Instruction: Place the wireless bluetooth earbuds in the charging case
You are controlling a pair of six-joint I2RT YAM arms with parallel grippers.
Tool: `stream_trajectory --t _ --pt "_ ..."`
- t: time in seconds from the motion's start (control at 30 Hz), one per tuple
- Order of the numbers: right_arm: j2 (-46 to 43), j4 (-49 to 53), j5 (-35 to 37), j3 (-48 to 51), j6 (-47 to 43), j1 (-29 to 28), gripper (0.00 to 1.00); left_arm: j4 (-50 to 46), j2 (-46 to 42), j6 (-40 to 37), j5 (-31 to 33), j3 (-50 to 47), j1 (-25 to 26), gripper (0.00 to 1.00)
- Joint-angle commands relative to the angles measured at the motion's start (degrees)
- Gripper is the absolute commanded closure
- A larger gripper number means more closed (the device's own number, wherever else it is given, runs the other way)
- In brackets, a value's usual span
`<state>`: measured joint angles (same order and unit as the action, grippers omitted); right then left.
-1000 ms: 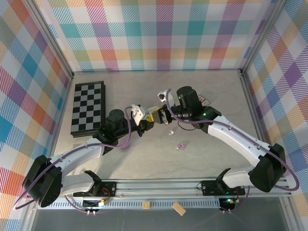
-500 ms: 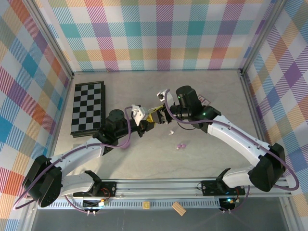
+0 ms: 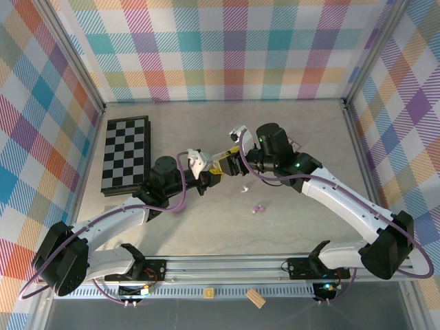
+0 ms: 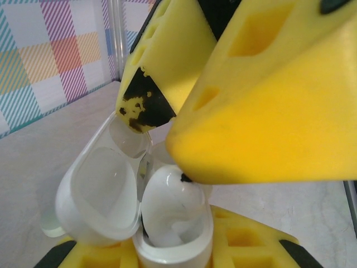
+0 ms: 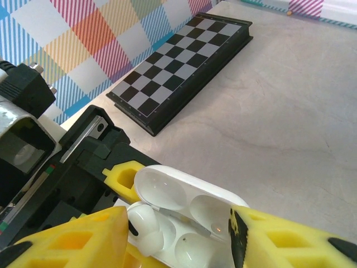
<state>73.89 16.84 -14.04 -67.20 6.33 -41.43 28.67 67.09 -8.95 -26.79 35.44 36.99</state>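
Note:
My left gripper [image 3: 208,177] is shut on the open white charging case [image 5: 189,192], its yellow pads [image 4: 251,245] clamping the base from below. The lid [image 4: 97,195] is tilted back. A white earbud [image 5: 144,223] sits in the case's left socket, and the socket beside it [image 5: 192,250] is empty. My right gripper [image 5: 178,245] stands open over the case, one yellow finger [image 5: 72,240] beside the seated earbud and the other [image 5: 290,240] at the case's far end. A second white earbud [image 3: 243,188] and a lilac earbud [image 3: 259,207] lie on the table just in front of the grippers.
A folded black-and-white chessboard [image 3: 126,155] lies at the left of the table. A small patterned card [image 3: 295,144] peeks out behind the right arm. Plaid walls close in three sides. A wooden block [image 3: 255,297] rests on the front rail.
The right gripper's jaws have spread apart, and the white earbud stays in the case. The right wrist has drifted slightly to the right. The left arm has not moved.

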Motion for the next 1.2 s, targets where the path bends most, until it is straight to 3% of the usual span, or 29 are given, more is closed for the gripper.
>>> stream_trajectory --t 0.0,0.2,0.4,0.83,1.17 --pt "-0.53 1.57 3.22 0.83 -1.58 0.52 0.46 4.32 -2.32 0.25 -2.93 -0.11 0.1 0.99" --pt "-1.96 -0.61 -1.54 1.88 -1.34 0.52 0.38 4.74 -2.33 0.34 -2.93 -0.45 0.01 0.99" --pt "-3.83 -2.25 -1.43 3.87 -1.14 0.54 0.35 5.11 -2.32 0.51 -3.15 -0.5 -0.25 0.99" --pt "-0.79 -0.62 0.75 2.61 0.01 0.78 0.45 5.76 -2.93 0.51 -4.44 -0.6 -0.43 0.99" --pt "-3.77 -1.03 0.74 3.48 -1.05 0.91 0.43 5.48 -3.27 -0.1 -3.69 -1.12 -0.61 0.99"
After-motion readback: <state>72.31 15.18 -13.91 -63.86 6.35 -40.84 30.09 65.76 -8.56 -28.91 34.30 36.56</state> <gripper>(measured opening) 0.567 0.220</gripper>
